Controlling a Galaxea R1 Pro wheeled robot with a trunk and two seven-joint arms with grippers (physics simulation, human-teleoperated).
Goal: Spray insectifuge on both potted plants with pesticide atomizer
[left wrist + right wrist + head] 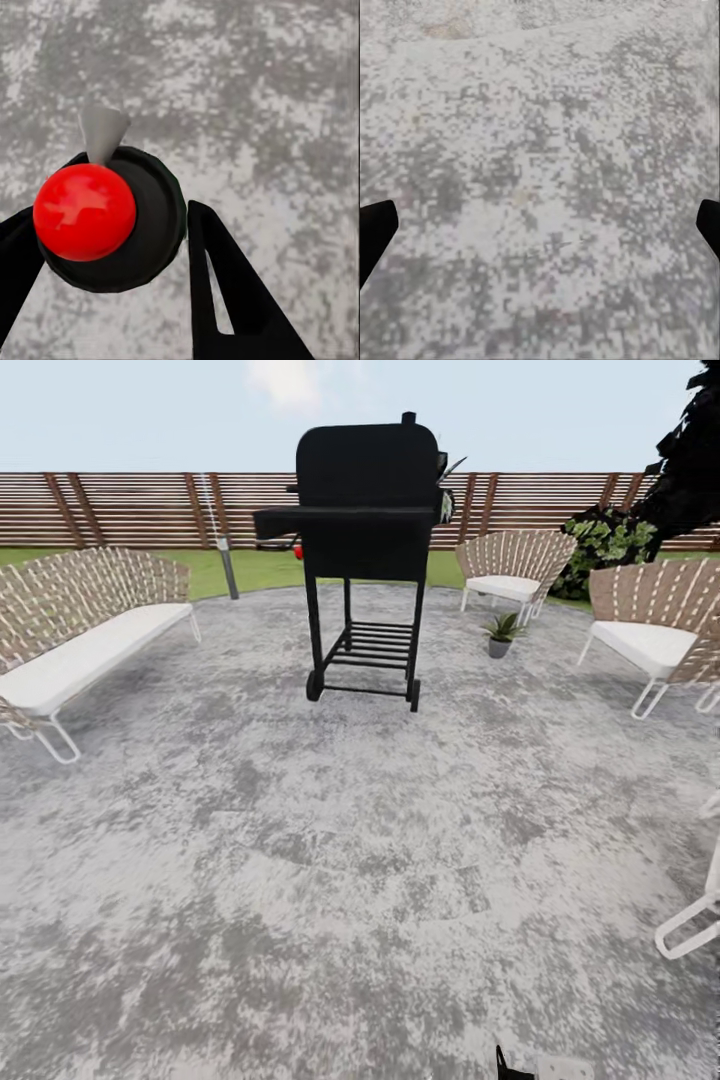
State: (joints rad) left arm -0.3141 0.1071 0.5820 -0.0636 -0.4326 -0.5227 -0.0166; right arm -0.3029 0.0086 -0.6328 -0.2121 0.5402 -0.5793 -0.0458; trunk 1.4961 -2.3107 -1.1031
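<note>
Between the left hand (112, 255), clamped on the pesticide atomizer (112, 217), and potted plant (501, 632) lies bare patio; right hand (540, 229) apart.

Round grey speckled patio (330, 860), daylight, pale sky. Black wheeled grill (366, 550) at ctr-back. Woven bench w/ white cushion (75, 635) left; two woven chairs (512, 572) right. Brown slat fence (130, 510) behind, lawn strip (255, 568) betw.

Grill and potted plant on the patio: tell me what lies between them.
Head view: nothing lies between the black grill and the small potted plant to its right. That stretch is bare speckled grey patio.
</note>
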